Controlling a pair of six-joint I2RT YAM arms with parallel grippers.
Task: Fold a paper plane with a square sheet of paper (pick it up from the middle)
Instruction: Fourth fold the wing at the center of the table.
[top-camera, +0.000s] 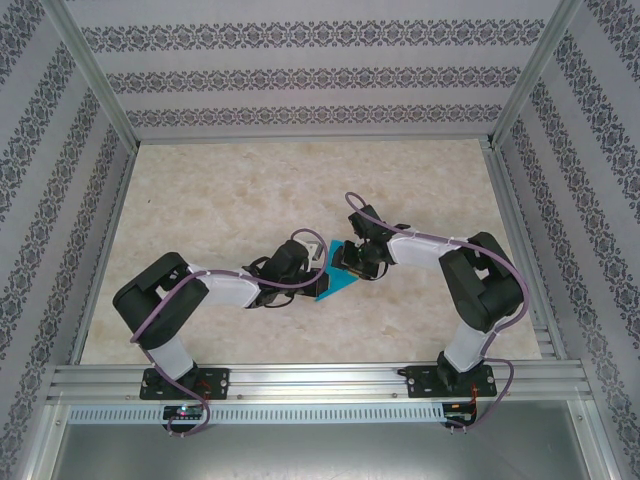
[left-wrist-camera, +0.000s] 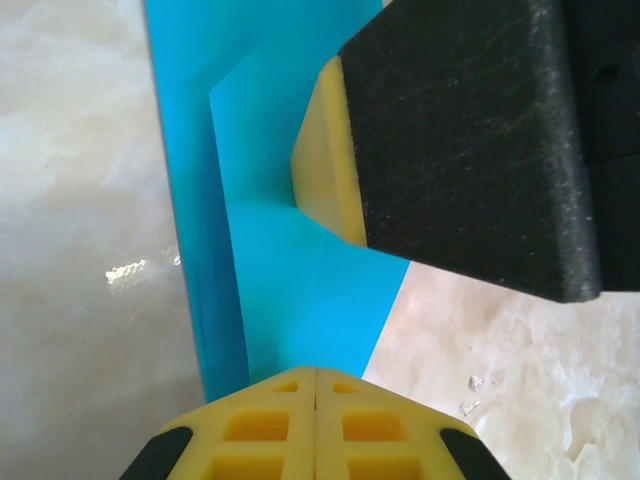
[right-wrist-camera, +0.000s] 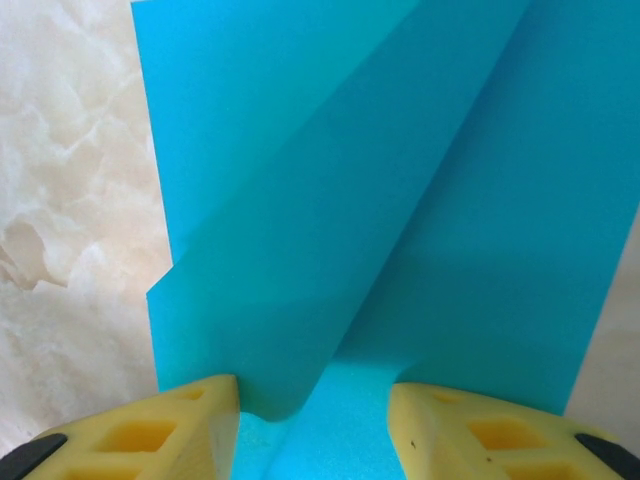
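On my top camera both arms meet in the lower middle of the frame, over the marble-pattern counter (top-camera: 250, 190). The square sheet of paper (top-camera: 335, 284) lies there between them, teal-blue and already partly folded, with a diagonal flap on top. The left gripper (left-wrist-camera: 315, 415) has its yellow fingers pressed together with no gap. The paper runs down under their tips, but I cannot tell if it is pinched there. The right gripper (right-wrist-camera: 315, 420) has its fingers apart, one at each bottom corner of its own view, and the paper with a raised fold lies between them. In the left wrist view one black finger (left-wrist-camera: 470, 150) of the right gripper touches the paper with its yellow pad at the upper right.
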